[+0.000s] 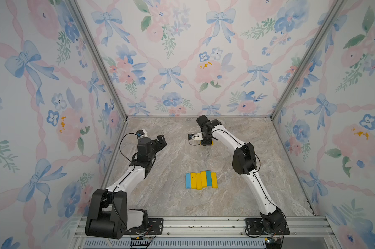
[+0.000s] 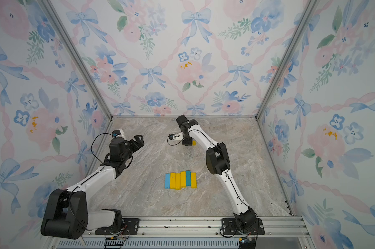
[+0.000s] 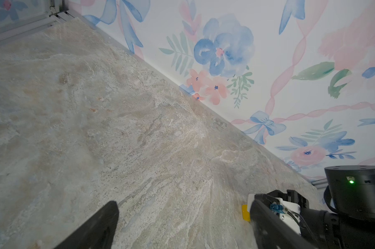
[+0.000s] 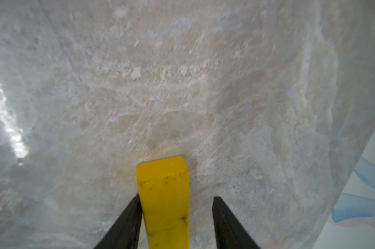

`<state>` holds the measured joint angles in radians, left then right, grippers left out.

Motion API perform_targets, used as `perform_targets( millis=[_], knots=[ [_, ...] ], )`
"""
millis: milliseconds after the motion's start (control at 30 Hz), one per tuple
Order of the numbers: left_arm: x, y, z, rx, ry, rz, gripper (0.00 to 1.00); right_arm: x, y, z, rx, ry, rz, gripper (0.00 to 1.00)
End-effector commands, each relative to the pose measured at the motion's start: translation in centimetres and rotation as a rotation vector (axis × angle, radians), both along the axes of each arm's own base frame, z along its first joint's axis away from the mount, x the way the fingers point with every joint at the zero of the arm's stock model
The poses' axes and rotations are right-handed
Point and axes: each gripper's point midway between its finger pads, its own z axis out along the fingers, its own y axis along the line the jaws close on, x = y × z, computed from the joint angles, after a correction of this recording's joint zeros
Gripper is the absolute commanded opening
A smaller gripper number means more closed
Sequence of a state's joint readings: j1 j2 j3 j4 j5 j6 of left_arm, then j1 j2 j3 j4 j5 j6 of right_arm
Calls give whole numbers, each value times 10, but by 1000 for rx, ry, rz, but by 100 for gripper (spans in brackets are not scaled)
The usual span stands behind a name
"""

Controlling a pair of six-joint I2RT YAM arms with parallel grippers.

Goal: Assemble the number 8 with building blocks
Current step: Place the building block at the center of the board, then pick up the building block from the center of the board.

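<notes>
In both top views, I am reaching my right pincer far out over the table, low above the surface. One yellow block is peeking out just beside it, lying flat. Well behind that pincer, toward my base, the row of six blocks is lying side by side, touching: four yellow, one light blue, one teal. I am keeping this block well apart from them, probably to leave room for the number 8, of which nothing is standing yet. My left pincer is hanging spread wide and empty, off to the side, out of the way.

In the left wrist view, the left pincer is framing bare table, with the yellow block showing just past one finger.

In the right wrist view, the right pincer is standing parted around the yellow block. One finger is touching its side and the other finger is standing clear of it, so I am not pinching it.
</notes>
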<state>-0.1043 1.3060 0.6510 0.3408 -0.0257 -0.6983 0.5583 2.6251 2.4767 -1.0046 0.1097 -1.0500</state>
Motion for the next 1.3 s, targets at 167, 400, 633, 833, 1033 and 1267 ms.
perform_targets(
  millis=[167,400,633,833,1033,1267],
  knots=[
    [-14,-22,-3,106,31,-11,98,-21,41,93,254,-112,-25,54],
    [-65,-73,-70,56,258,-165,91,-30,14,216,528,-285,-421,74],
    [-112,-98,-102,96,370,-237,94,-42,-52,221,618,-213,-799,76],
    [-145,-127,-127,107,447,-314,90,-56,-85,196,633,-171,-956,76],
    [-170,-142,-144,186,483,-337,90,-74,-109,173,620,-138,-1023,75],
    [-181,-149,-175,275,575,-356,89,-86,-116,175,658,-132,-1048,74]
  ],
)
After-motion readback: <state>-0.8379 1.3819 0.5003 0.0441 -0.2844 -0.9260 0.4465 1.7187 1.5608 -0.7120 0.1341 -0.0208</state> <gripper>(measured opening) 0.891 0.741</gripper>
